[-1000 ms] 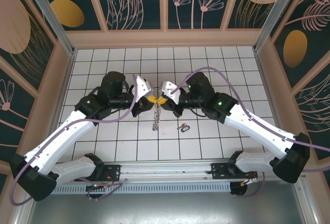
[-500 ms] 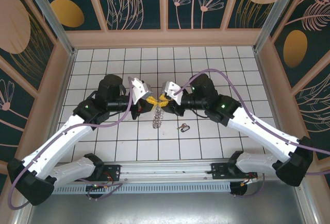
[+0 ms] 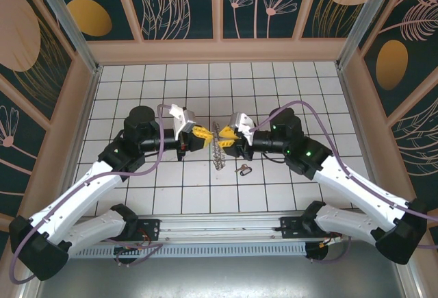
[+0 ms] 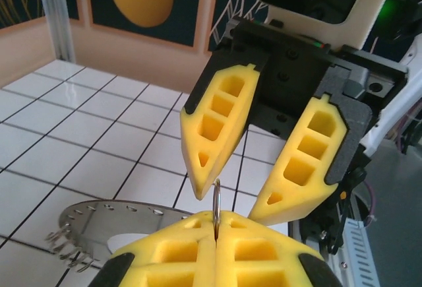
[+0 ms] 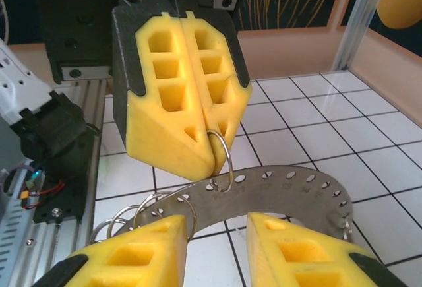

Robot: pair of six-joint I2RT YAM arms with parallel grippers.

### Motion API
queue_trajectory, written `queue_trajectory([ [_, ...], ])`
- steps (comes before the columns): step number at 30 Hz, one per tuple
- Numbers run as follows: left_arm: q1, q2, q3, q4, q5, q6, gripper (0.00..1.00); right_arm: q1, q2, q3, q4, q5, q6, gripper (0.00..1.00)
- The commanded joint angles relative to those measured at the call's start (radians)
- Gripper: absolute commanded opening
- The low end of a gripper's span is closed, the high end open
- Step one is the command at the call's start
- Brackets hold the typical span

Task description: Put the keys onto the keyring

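Two sets of jaws, two states. The left gripper [image 5: 210, 155] has its jaws clamped on the keyring [image 5: 226, 161], with part of the loop sticking out past the tips. The right gripper [image 5: 216, 224] has its jaws apart, facing the ring from close by and gripping nothing. The keyring passes through a hole in a curved perforated metal plate [image 5: 277, 185] that hangs from it, with several smaller rings [image 5: 132, 218] bunched at one end; whether the plate's lower end rests on the table [image 3: 308, 92] cannot be told. Change over the last second, top view: both grippers were nose to nose on the ring, further left. Now the meeting point sits further right, a gap shows between the tips, and the right arm has pulled back toward its own side. That reads as a hand-off, with the left now carrying ring and plate alone. The key [image 3: 243, 170] lies on the table just right of the hanging plate, near the right gripper and untouched. Judgement: early stage, no key threaded yet, and the right arm is free to fetch it. Risk: the thin ring may twist in the foam under the plate's weight.
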Motion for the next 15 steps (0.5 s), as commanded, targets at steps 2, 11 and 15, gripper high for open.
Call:
queue_trajectory([
  [2,-0.001,-0.02,-0.02,0.137,0.081,-0.054,0.0,-0.014,-0.027,-0.017,0.094,-0.076,0.03,0.3],
  [11,-0.001,-0.021,-0.04,0.15,0.106,-0.057,0.0,-0.026,-0.038,-0.061,0.227,-0.143,0.091,0.28],
  [15,-0.001,-0.021,-0.042,0.149,0.114,-0.055,0.0,-0.026,-0.026,-0.056,0.232,-0.146,0.096,0.26],
])
